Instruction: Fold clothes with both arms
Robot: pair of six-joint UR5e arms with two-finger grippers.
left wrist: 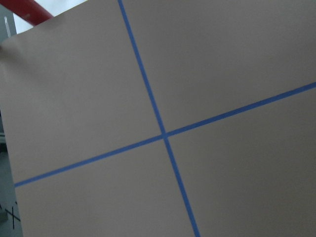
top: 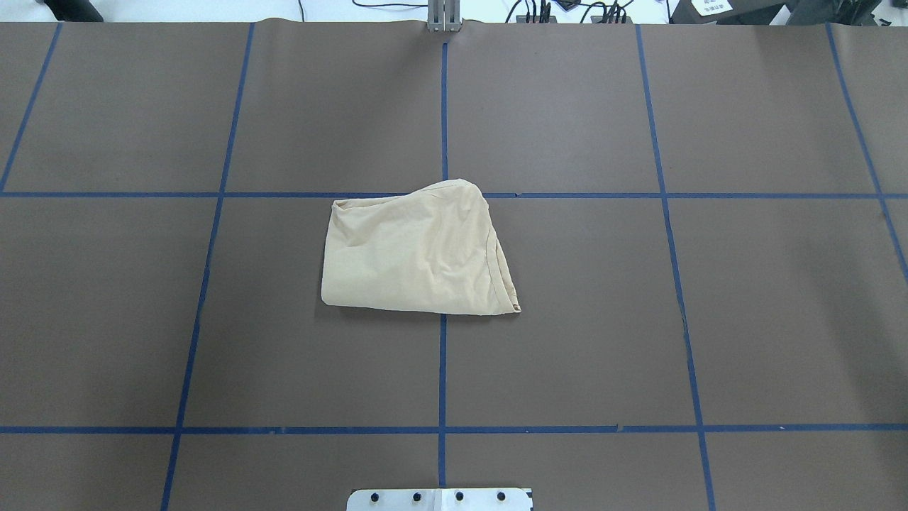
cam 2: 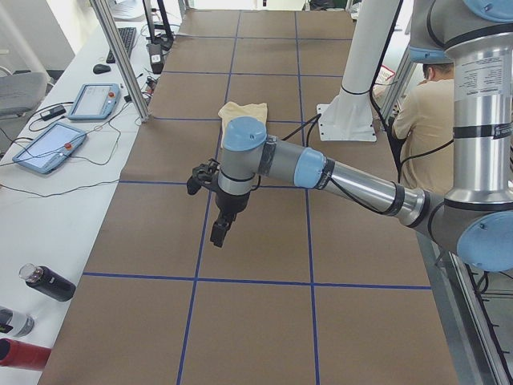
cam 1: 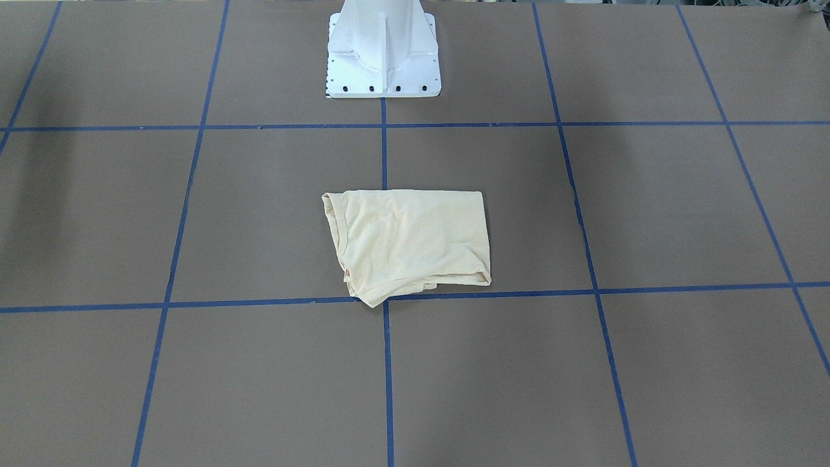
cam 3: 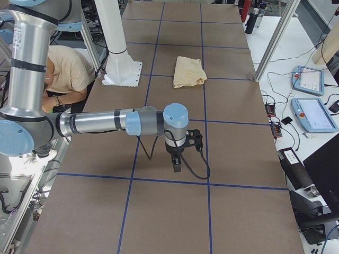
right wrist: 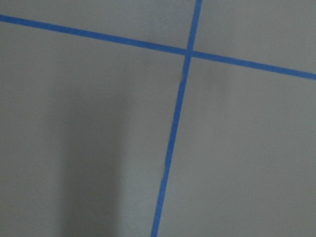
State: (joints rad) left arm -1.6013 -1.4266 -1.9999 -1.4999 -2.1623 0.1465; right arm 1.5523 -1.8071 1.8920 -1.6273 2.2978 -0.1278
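T-shirt (top: pixel 418 252), 1 pale cream piece, lies in the middle of the brown surface (top: pixel 638 319), over the central blue tape line. It is gathered into a compact, rather uneven packet. 1 side runs slanted and shows a hem band, and no print is visible.

Both arms stand well apart from it, each over a bare tape crossing near an end of the surface. The left hand (cam 2: pixel 217 237) and the right hand (cam 3: pixel 177 167) hold nothing. Whether their fingers are apart or together, I cannot tell, since only the side views show them.

I judge that the folding is finished or almost finished. A further fold would require both hands to travel back and take the slanted edge together.

No container takes part. 1 dark bottle (cam 2: pixel 50 283) lies on the white side bench; its content is hidden.
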